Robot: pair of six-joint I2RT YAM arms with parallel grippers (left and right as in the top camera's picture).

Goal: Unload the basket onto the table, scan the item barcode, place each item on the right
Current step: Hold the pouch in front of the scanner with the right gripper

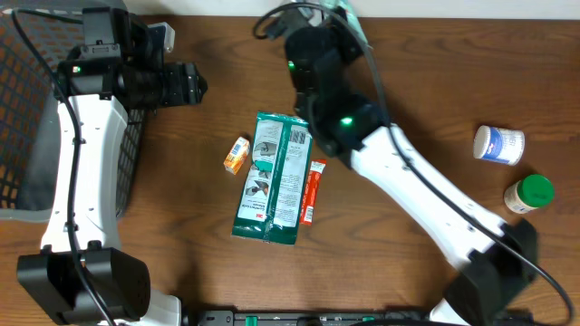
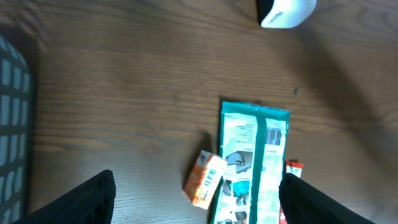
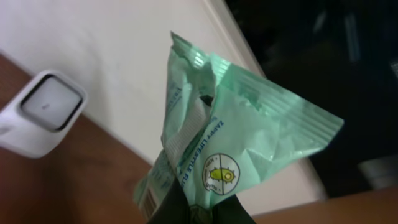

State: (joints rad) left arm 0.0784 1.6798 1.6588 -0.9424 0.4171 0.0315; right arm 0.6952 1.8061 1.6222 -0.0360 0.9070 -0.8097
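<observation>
Our right pincer (image 3: 193, 204) grasps a crinkled pale-green plastic packet (image 3: 239, 134); our left pincer (image 2: 198, 180) hangs released over the brown wooden counter (image 2: 124, 81).

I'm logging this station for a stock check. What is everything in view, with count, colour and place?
scanner: 1, white, table's far edge
pouch: 1, mint green, held in the air
flat packet: 1, green-white, table centre
small box: 1, orange, left of packet
sachet: 1, red-orange, right of packet
bottle: 1, white, far right
jar: 1, green-lidded, beside bottle
basket: 1, black, left edge
left claw: open, empty
right claw: shut on pouch
</observation>
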